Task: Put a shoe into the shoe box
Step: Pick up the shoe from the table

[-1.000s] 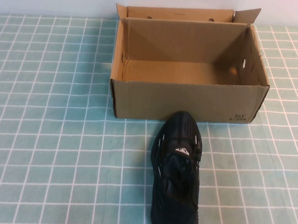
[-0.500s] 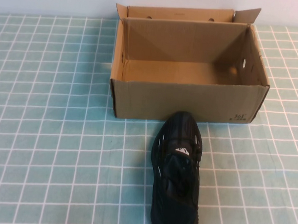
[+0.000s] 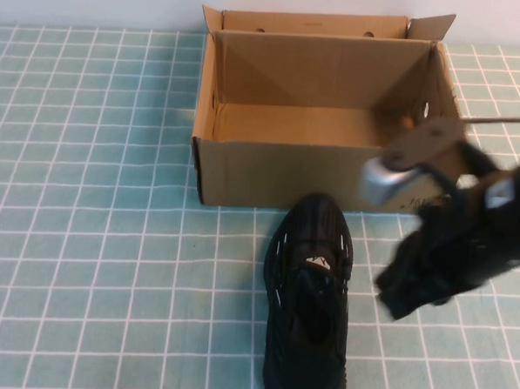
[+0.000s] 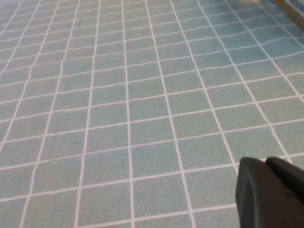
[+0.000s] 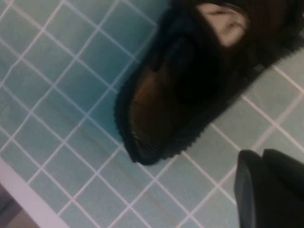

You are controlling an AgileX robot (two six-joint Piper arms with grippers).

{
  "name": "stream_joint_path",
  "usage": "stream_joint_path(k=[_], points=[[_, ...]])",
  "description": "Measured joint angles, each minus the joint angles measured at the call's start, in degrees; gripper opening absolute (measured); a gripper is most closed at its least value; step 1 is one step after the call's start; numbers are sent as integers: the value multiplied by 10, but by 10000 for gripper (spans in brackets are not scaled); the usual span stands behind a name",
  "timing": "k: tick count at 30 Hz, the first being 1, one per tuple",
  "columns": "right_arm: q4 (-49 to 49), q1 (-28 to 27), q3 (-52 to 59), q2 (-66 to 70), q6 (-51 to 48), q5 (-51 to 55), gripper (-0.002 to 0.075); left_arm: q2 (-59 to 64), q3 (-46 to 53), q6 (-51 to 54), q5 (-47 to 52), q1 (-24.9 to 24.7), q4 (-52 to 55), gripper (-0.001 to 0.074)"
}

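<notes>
One shoe just left of right tool; grip state unclear.

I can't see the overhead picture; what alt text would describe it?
A black shoe lies on a green checked tablecloth, toe toward an open, empty cardboard shoe box. The blurred right hand hovers beside the shoe; the left hand is out of view.
</notes>
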Motion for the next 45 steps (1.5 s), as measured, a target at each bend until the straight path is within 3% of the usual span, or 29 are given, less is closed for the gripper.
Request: stream_joint_path(k=[4,11,14,33,37,45], points=[[-47,55,-40,29,-74,-2,49,0,0,0,0,0,0,-4],[-118,70,-62,77,-116,-40,350,0,0,0,0,0,0,-4],[-150,70,-62,94,-116,-65,410,0,0,0,0,0,0,-4],[-222,49,-62,177,-120,-147,407,0,0,0,0,0,0,-4],[-222,49,-62,185,-120,-167,356,0,0,0,0,0,0,-4],[-222,49,-62,194,-120,-167,176,0,0,0,0,0,0,-4]])
